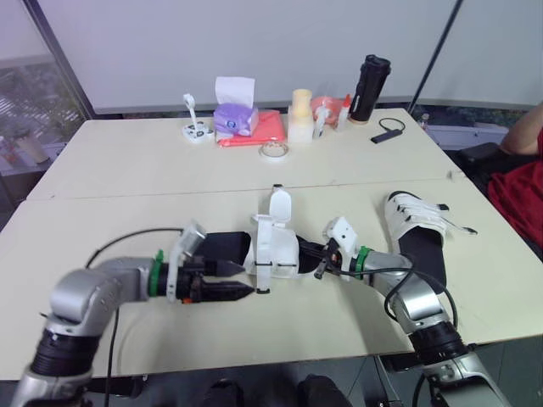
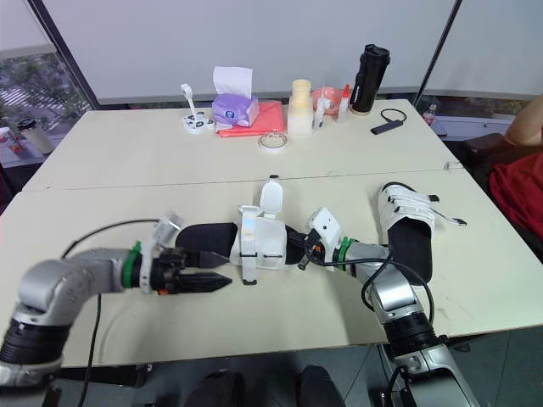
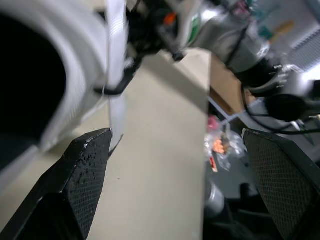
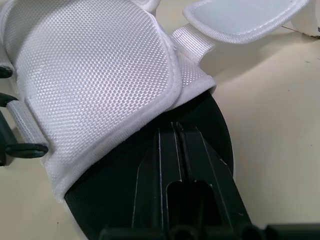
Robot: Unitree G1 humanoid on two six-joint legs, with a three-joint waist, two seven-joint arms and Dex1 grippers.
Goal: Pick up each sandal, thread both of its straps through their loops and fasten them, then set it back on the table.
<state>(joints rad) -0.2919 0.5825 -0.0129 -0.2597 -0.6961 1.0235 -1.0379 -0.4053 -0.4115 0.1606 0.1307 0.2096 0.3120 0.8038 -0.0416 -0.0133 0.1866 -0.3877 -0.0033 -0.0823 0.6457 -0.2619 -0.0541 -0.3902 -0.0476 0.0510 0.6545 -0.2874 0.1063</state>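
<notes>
The left gripper (image 1: 248,280) is held low over the worktop (image 1: 127,170) with its jaws apart, just beside the heel side of the unfastened sandal (image 1: 273,246), whose strap (image 3: 116,75) hangs by one finger (image 3: 85,170). The right gripper (image 4: 176,127), jaws together, is laid on the black sole at the toe end. A second sandal (image 1: 416,222) is seen farther right.
</notes>
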